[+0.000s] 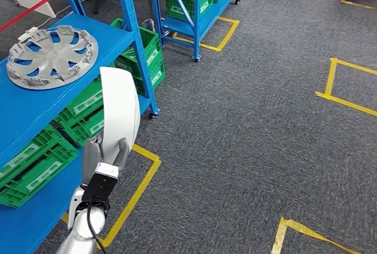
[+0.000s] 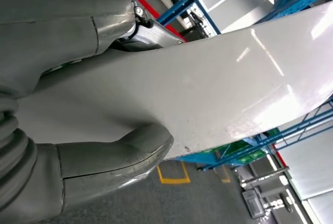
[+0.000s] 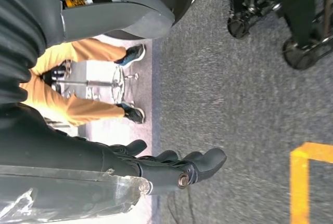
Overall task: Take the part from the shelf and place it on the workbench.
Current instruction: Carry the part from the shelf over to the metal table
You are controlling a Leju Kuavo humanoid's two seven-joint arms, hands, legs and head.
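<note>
Head view, from the left: a blue shelf (image 1: 26, 109) carries a silver hubcap (image 1: 51, 55) lying flat on its top level, with green crates (image 1: 33, 165) stacked on the level below and more crates (image 1: 149, 53) under the far end. Just right of the hubcap, the left hand (image 1: 100, 157) holds the part (image 1: 118, 109), a smooth white curved panel, upright above the shelf's front edge and clear of the hubcap. In the left wrist view the thumb (image 2: 117, 156) presses on one face of the part (image 2: 220, 83) and darker fingers (image 2: 153, 29) lie across the other, so the panel is firmly grasped. Yellow floor tape (image 1: 133, 198) runs below the hand along the shelf's foot. Further right, a second blue rack (image 1: 198, 12) with green crates stands on grey carpet (image 1: 249, 136), again framed by yellow tape; more tape outlines lie at the far right (image 1: 344, 83) and lower right (image 1: 307, 233). In the right wrist view the right hand (image 3: 173, 164) hangs over the carpet with its fingers stretched out and apart, grasping nothing. Beyond it stand a person's legs in orange trousers (image 3: 74, 107) and a stool base (image 3: 117, 83).
</note>
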